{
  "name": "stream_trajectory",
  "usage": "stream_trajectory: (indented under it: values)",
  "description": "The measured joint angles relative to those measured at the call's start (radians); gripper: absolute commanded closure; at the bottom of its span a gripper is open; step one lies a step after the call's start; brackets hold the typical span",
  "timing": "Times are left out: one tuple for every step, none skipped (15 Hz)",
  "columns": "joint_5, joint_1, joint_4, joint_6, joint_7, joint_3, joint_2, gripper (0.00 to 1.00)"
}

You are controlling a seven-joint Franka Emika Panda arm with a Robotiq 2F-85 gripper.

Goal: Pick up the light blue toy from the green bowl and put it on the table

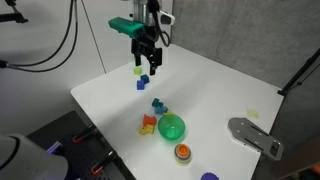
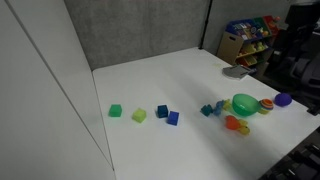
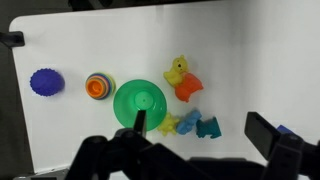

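Observation:
The green bowl (image 3: pixel 138 103) stands on the white table (image 3: pixel 250 60) and looks empty; it shows in both exterior views (image 1: pixel 172 127) (image 2: pixel 245 104). The light blue toy (image 3: pixel 188 121) lies on the table just beside the bowl's rim, between a small yellow piece (image 3: pixel 168 125) and a teal piece (image 3: pixel 208 127). My gripper (image 3: pixel 202 128) is open and empty. It hangs high above the table, over these toys in the wrist view, and shows in an exterior view (image 1: pixel 148 63).
A yellow duck (image 3: pixel 178 70) and an orange toy (image 3: pixel 188 87) lie by the bowl. An orange-red ringed dish (image 3: pixel 98 86) and a purple piece (image 3: pixel 44 82) sit beyond it. Blue and green blocks (image 2: pixel 167 115) lie further off. A grey metal plate (image 1: pixel 255 135) sits at the table edge.

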Motion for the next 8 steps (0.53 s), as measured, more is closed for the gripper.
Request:
stream_trajectory:
  values:
    - [0.0,0.0,-0.022,-0.002,0.0,0.0,-0.032,0.0]
    - [0.0,0.0,-0.046,-0.002,0.0,0.0,-0.065,0.0]
    - [0.0,0.0,-0.068,-0.003,0.0,0.0,-0.096,0.0]
    - [0.0,0.0,-0.088,-0.002,0.0,0.0,-0.124,0.0]
    - [0.0,0.0,-0.105,-0.003,0.0,0.0,-0.15,0.0]
    - [0.0,0.0,-0.119,-0.003,0.001,-0.001,-0.174,0.0]
    - [0.0,0.0,-0.13,-0.003,0.002,-0.004,-0.195,0.0]
    - [0.0,-0.001,-0.139,-0.006,0.002,-0.008,-0.216,0.0]
